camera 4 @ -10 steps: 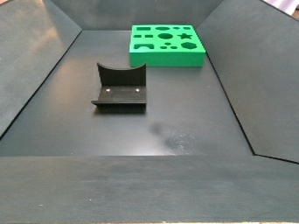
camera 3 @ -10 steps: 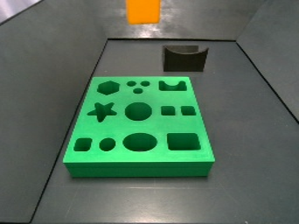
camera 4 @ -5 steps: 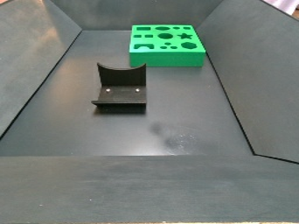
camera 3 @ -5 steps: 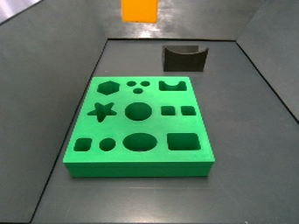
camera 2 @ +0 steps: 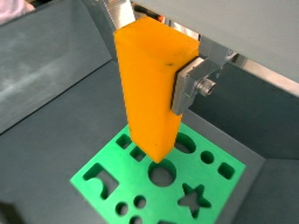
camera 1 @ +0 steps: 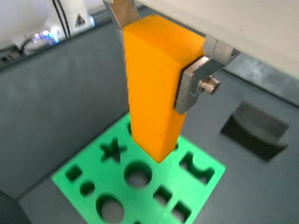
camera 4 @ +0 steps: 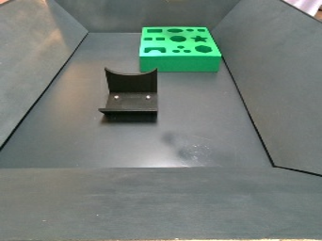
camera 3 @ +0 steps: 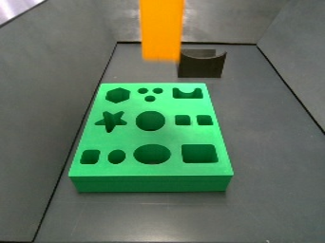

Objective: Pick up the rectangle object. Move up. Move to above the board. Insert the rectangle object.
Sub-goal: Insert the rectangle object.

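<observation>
Rectangle object [camera 1: 159, 83]: orange block, clamped upright between gripper [camera 1: 163, 74] fingers, hanging above board [camera 3: 152, 133]. Change: block lower in side view than half second ago. Descent toward hole begun; insertion pending.

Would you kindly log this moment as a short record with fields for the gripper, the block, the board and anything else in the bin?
gripper: above the board, shut on the block; a silver finger presses one side in both wrist views
block: orange, upright, held in the air, lower end over the board's holes, not inserted
board: green, flat on the floor, all holes that show are empty
fixture: dark, on the floor apart from the board
side views: only one shows the block, no gripper in either
</observation>
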